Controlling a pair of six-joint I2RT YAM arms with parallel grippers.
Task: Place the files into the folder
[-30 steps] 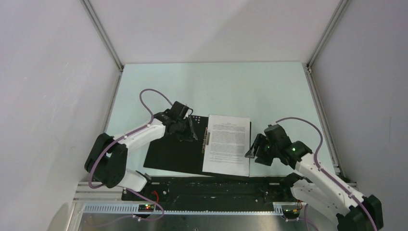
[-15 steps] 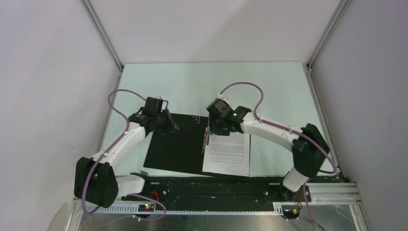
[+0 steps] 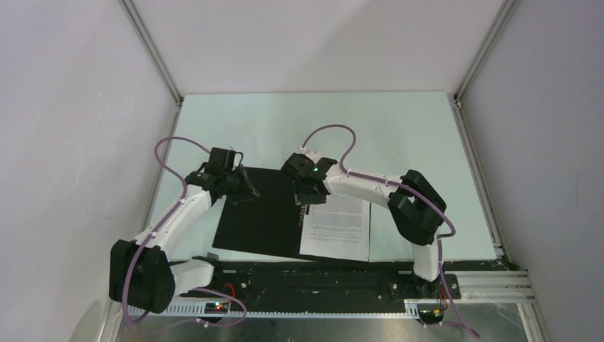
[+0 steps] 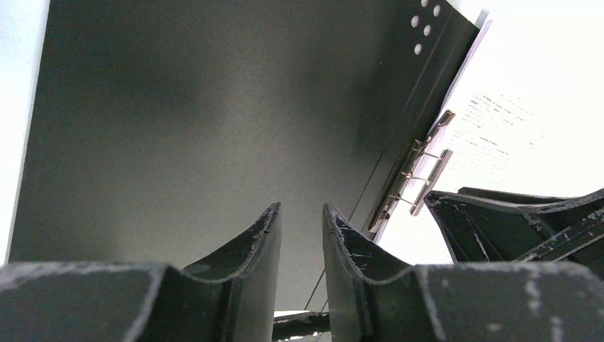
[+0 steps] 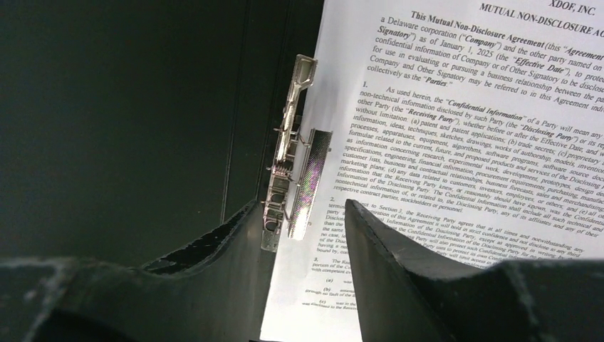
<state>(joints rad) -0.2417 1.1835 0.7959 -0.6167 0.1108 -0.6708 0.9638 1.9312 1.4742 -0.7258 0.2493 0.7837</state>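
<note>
At the near edge of the counter (image 3: pixel 399 135), the folder (image 3: pixel 260 217) lies open and flat with its black inside facing up. It sits a little skewed to the rail in front of it. The files (image 3: pixel 340 224) lie on its right half, printed side up, with their near edge close to the folder's near edge. I can only read the top sheet, a non-disclosure agreement, and I can't count how many sheets are under it.

Further in, my right arm (image 3: pixel 370 187) folds back across the files from the right. The right jaws point down at the metal clip (image 5: pixel 288 171) on the folder's spine. On the right wrist camera they stand well apart, with the clip showing in the gap between them. Its flat lever rests on the left margin of the paper. I can't tell whether either finger touches the clip.

My left arm (image 3: pixel 178 214) reaches up the left side to the folder's far left corner. The left jaws sit over bare black board, nearly together with a thin gap showing, and they hold nothing. The left wrist camera shows the clip to their right, with the right jaws just beyond it.

Beyond the folder lies pale green counter, running to the back wall.
</note>
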